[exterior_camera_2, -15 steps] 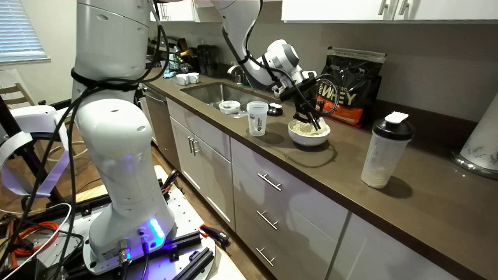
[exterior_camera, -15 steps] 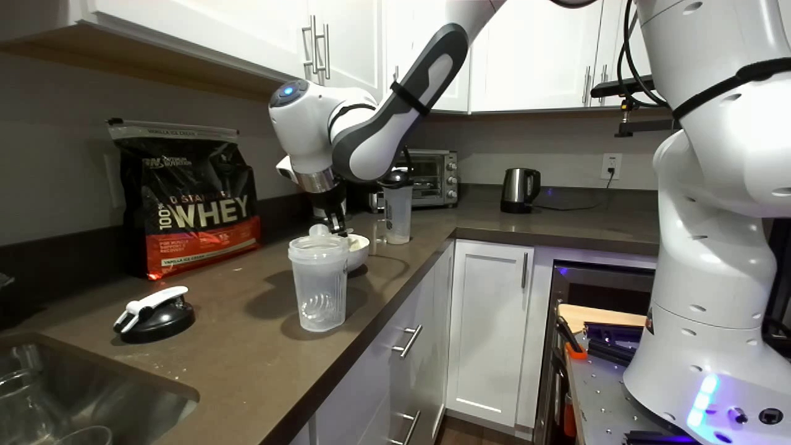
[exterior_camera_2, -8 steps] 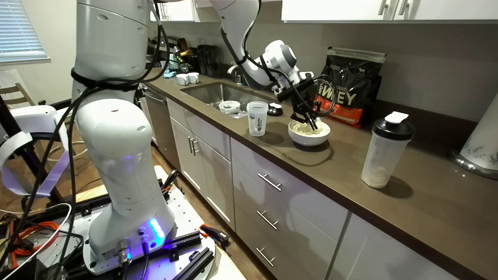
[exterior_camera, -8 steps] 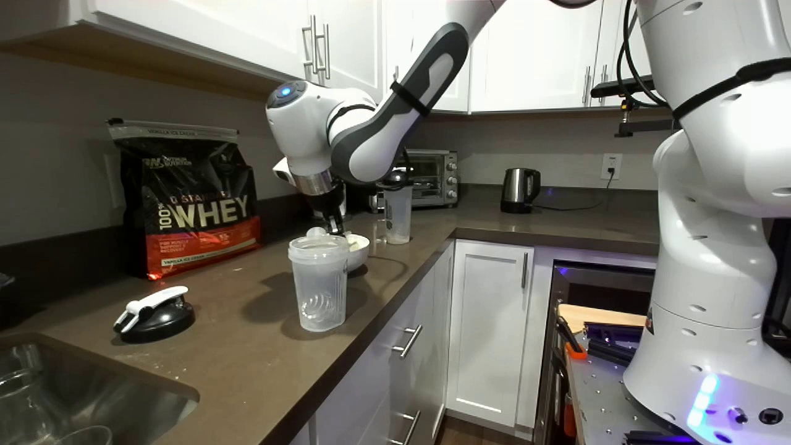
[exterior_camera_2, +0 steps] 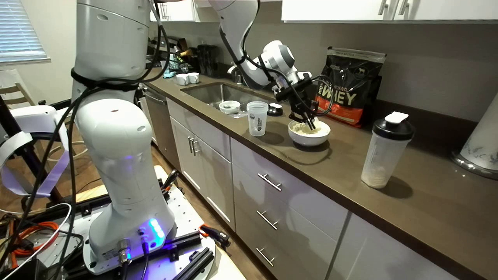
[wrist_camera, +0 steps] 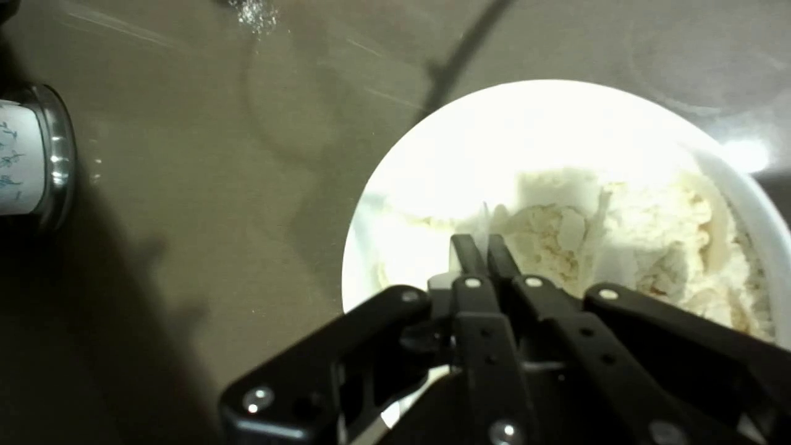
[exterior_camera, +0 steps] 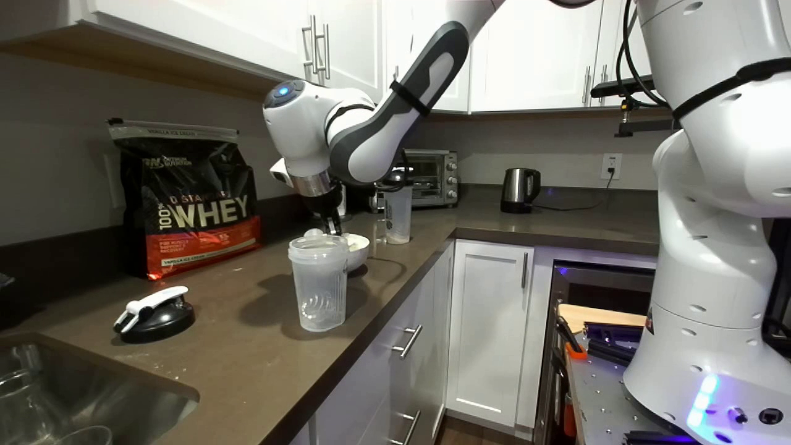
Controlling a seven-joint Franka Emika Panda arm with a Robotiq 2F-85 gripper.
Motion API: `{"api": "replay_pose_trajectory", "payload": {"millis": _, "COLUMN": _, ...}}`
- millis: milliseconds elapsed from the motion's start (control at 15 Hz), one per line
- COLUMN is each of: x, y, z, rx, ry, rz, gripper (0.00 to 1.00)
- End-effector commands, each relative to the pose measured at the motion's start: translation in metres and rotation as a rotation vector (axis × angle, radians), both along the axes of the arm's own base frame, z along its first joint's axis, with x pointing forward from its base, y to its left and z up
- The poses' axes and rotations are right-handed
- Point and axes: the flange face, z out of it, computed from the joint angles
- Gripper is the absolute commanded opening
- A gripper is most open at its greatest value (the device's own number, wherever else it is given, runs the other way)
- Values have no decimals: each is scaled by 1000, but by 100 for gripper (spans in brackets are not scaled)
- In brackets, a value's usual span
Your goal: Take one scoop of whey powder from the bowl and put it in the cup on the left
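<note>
Cup in the foreground in an exterior view, upright on tabletop. Behind it, pincer closed on scoop, fingertips over white bowl; whether scoop touches powder cannot be told. Beyond: lidded shaker, upright. Farther back: toaster oven, kettle.

The tool and scoop have shifted slightly left in an exterior view

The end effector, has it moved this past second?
Yes, slightly: in an exterior view, the end effector has shifted left in the picture, relative to the white bowl.
</note>
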Motion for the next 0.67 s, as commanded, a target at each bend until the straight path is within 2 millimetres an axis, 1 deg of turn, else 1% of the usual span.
{"api": "replay_pose_trajectory", "payload": {"millis": 0, "x": -9, "y": -3, "z": 5, "rx": -21, "ry": 8, "rz": -13, "gripper": 1}}
{"api": "replay_pose_trajectory", "payload": {"millis": 600, "x": -18, "y": -9, "z": 7, "rx": -29, "ry": 24, "rz": -35, "gripper": 1}}
